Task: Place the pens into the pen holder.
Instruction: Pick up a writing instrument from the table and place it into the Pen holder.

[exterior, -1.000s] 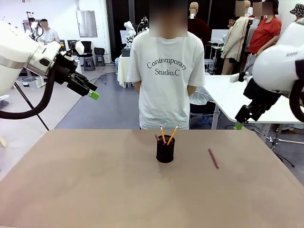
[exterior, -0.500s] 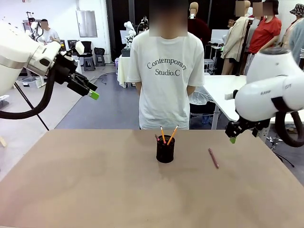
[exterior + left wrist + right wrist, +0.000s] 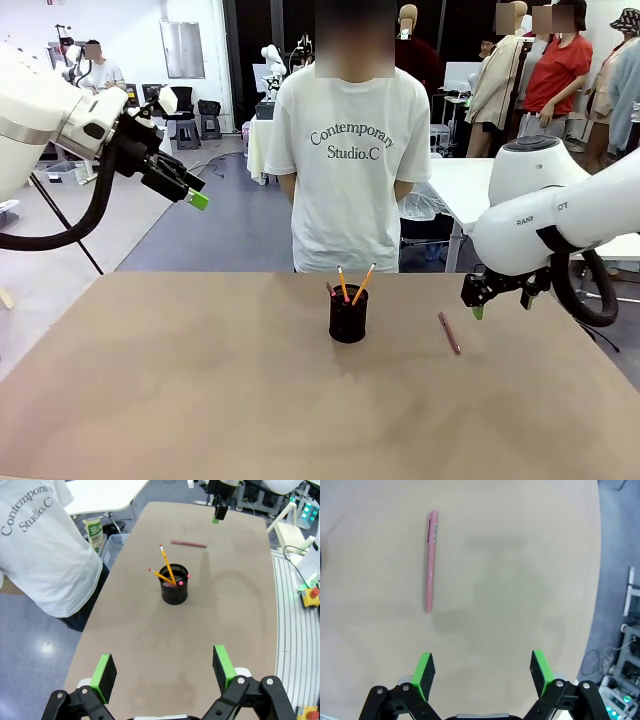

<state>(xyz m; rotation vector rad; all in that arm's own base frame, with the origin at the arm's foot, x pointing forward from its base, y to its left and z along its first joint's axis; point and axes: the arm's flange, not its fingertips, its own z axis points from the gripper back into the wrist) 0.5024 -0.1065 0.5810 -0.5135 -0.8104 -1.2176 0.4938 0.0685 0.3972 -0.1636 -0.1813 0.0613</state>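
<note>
Person (image 3: 348, 150) in white T-shirt behind brown table (image 3: 180, 400).

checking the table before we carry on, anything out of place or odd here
One pink pen lies flat on the table, off to the robot's right of the pen holder, not touching it. The pencils stand tilted inside the holder. Nothing looks spilled or damaged.
</note>
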